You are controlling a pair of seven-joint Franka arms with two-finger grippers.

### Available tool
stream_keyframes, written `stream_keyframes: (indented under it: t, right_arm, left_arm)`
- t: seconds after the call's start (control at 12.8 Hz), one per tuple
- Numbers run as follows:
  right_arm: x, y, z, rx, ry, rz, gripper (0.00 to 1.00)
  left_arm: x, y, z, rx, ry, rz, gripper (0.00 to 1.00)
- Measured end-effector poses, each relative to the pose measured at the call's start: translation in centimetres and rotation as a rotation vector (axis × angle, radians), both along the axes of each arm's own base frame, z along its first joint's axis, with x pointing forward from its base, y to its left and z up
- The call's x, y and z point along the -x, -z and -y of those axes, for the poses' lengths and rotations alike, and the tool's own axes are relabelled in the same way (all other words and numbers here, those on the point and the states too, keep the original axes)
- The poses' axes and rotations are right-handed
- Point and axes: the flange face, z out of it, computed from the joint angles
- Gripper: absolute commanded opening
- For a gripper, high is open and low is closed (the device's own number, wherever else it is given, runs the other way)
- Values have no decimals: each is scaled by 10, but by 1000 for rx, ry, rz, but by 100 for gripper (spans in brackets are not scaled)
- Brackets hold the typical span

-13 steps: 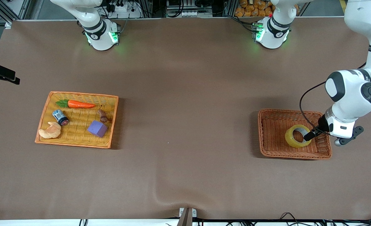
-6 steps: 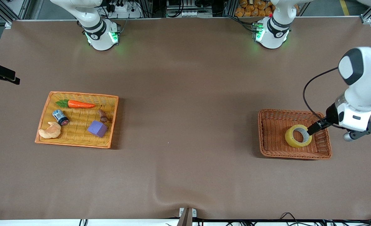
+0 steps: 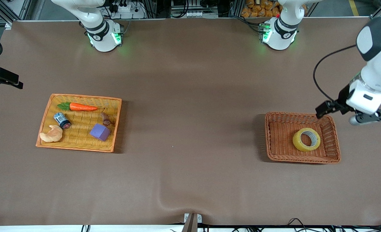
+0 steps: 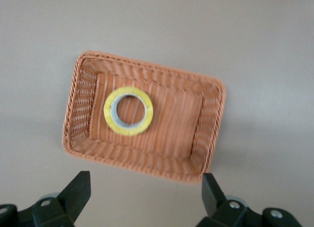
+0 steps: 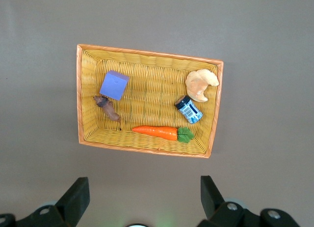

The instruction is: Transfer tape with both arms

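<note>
Item: tape (image 3: 306, 139) lying flat in brown basket (image 3: 276, 141), released; I am hovering left gripper (image 4: 142, 200) wide above its rim, right gripper (image 5: 142, 200) waiting wide over yellow tray (image 5: 88, 94).

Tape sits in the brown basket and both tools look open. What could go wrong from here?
1. The tape lies flat in the brown basket; the open left tool, over the basket's rim, may slip on a grasp.
2. The basket wall could catch a finger.
3. The right tool, open over the yellow tray, has a long reach to a handover.

Two baskets (image 3: 301, 158) (image 3: 77, 146); one tape (image 3: 306, 139)
</note>
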Motion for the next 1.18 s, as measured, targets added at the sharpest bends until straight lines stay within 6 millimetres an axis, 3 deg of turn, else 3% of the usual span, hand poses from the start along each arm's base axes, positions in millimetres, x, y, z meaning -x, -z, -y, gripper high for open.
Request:
stream_keyframes:
  t: [0.24, 0.55, 0.86, 1.18]
  right_arm:
    - [-3, 0, 2, 3, 4, 20, 100]
    - [-8, 5, 5, 7, 8, 26, 100]
    - [-17, 13, 8, 11, 13, 44, 100]
    - [-24, 20, 9, 13, 13, 52, 100]
  left_arm:
    - [21, -40, 21, -18, 112, -28, 100]
    - [32, -93, 16, -21, 125, -65, 100]
    - [41, -121, 1, 21, 98, -101, 100]
    - [42, -122, 6, 20, 110, -104, 100]
